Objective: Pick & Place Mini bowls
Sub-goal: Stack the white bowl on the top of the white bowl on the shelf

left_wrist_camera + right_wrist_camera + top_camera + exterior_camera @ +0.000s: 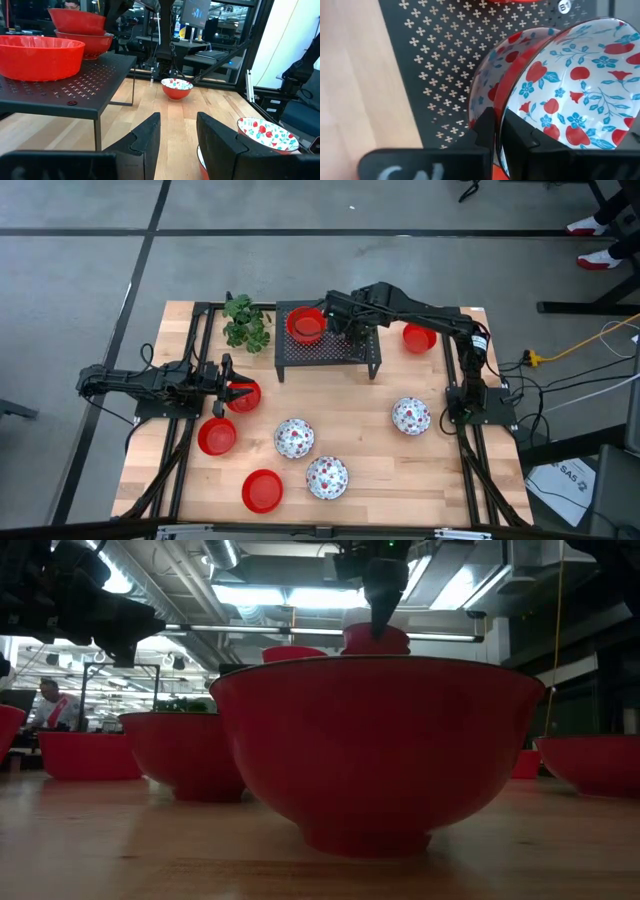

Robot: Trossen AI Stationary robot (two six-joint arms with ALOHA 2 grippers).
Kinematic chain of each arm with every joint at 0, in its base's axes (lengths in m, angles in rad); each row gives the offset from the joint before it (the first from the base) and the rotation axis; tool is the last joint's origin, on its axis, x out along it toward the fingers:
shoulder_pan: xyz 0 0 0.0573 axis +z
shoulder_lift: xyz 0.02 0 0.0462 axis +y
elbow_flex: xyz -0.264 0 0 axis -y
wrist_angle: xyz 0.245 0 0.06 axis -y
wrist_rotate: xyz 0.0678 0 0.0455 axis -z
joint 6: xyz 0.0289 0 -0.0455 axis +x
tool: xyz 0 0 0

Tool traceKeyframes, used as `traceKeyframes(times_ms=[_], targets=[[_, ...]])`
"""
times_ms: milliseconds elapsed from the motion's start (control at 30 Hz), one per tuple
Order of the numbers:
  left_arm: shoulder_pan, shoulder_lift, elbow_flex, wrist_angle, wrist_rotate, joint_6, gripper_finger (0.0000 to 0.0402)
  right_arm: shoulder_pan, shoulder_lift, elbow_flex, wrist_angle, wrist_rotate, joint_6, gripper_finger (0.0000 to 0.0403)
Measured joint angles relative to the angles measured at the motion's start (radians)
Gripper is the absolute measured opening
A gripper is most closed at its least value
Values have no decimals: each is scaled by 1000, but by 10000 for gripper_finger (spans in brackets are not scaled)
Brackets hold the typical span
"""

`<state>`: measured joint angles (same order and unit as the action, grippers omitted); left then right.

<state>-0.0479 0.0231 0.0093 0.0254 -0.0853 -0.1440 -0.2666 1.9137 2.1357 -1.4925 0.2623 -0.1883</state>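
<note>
R pincer [497, 131] clamped on floral bowl [580, 85] rim, over black rack [330, 350] beside red bowl [306, 325]. Best lowered level, released once seated. L pincer [177, 131] released, well above tabletop [360, 440].

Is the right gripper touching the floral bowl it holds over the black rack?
Touching. In the right wrist view, the right gripper has its fingers pinching the floral bowl's rim, above the black rack.

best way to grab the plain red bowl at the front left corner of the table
Grip the red bowl by its rim, coming straight down from above with one finger inside and one outside. It sits upright, mouth open, with bare table around it, and the wall looks thin enough to pinch.
</note>
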Motion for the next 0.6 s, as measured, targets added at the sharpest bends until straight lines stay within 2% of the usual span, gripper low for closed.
traceKeyframes(times_ms=[467,600], targets=[[0,0,0,0,0,0,123,-11,0,0,0,-31,0,29],[0,0,0,0,0,0,123,-11,0,0,-1,-31,0,50]])
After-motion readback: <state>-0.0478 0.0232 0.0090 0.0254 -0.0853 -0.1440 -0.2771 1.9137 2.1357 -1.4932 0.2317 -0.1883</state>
